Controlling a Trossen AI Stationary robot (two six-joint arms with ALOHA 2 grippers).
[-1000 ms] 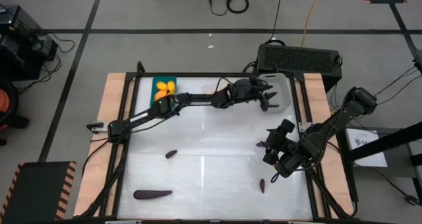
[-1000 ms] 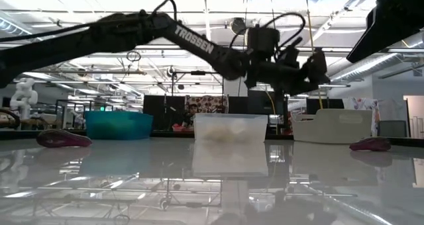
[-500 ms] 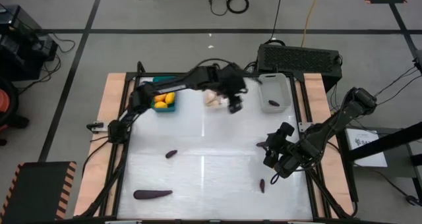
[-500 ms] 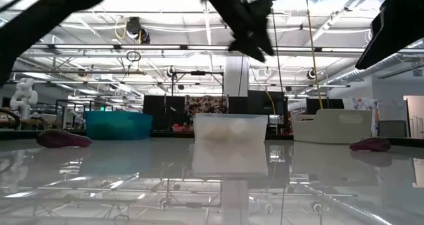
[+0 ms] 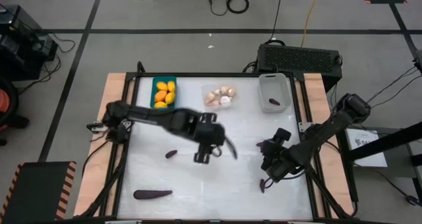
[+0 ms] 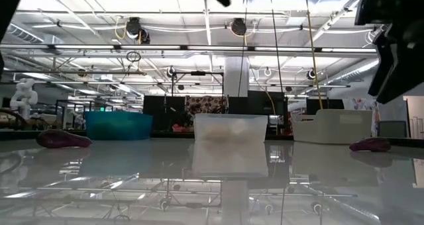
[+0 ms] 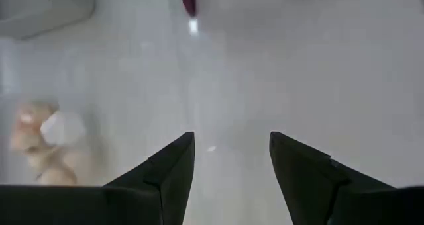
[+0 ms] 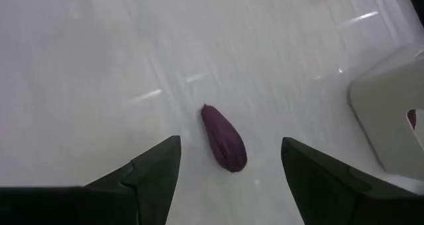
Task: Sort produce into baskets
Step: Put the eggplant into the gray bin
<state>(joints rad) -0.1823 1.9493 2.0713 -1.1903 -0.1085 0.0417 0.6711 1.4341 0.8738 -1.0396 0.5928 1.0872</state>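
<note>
My left gripper [image 5: 219,150] hangs open and empty over the middle of the table; its wrist view [image 7: 232,137] shows bare table between the fingers. My right gripper [image 5: 270,157] is open above a small dark purple piece [image 8: 224,145] that lies flat on the table on the right. It touches nothing. More purple pieces lie on the table: a short one [image 5: 171,153], a long one [image 5: 153,194] and another short one [image 5: 262,184]. The teal bin [image 5: 155,92] holds yellow-orange ovals. The clear tray [image 5: 232,91] holds garlic bulbs [image 5: 217,97]. The white-grey bin [image 5: 264,89] holds one purple piece [image 5: 273,103].
The three bins stand in a row along the table's far edge. A black box [image 5: 298,56] sits behind the table. Wooden rails [image 5: 112,99] run along both sides. The right arm's base [image 5: 353,109] stands at the right edge.
My left gripper has swung from over the white-grey bin, past the clear tray, toward the near edge, and now hangs over the table's middle. My right gripper has gone down a little and slightly toward the near edge, over the purple piece.
</note>
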